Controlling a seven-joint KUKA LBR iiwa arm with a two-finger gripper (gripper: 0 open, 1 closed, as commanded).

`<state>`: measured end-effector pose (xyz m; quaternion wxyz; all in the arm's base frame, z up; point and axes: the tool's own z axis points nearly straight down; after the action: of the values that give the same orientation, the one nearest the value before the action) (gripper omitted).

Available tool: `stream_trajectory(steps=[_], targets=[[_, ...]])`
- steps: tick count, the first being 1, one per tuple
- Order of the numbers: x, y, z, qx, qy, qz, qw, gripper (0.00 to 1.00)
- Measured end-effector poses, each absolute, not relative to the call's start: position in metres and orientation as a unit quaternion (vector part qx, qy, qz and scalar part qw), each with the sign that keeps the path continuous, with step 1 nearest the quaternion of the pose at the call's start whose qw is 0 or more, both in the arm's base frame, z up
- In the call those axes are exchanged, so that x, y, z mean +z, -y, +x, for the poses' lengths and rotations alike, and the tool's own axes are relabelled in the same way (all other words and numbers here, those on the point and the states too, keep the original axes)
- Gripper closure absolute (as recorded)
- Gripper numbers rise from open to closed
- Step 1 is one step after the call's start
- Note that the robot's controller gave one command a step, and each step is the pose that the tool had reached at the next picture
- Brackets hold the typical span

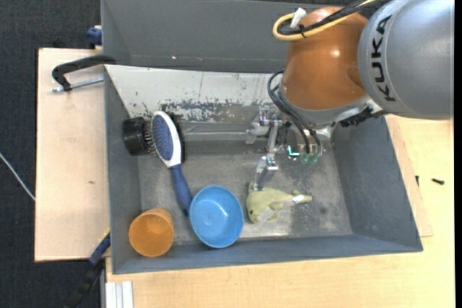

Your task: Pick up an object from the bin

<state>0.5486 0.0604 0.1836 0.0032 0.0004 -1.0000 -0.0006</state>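
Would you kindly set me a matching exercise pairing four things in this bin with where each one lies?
Things:
1. orange cup
2. blue bowl
3. black round cap
4. pale yellow-green floppy thing

Places:
A. right by the end effector
B. the view's lower-left corner of the bin
C. beside the head of the blue-and-white brush
D. at the brush's handle end, between the cup and the floppy thing

Pairs: 1-B, 2-D, 3-C, 4-A

Bare floor of the bin lies open at 3 o'clock and across the centre. A blue brush and black cap block 9 o'clock. An orange cup and blue bowl crowd 7. A pale yellow toy lies just at the end effector's 6.
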Motion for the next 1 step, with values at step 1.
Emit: stream_trajectory(steps=[1], targets=[[0.0705, -0.0892, 0.4941, -0.002, 1.0, 0.026, -0.005, 0.0]])
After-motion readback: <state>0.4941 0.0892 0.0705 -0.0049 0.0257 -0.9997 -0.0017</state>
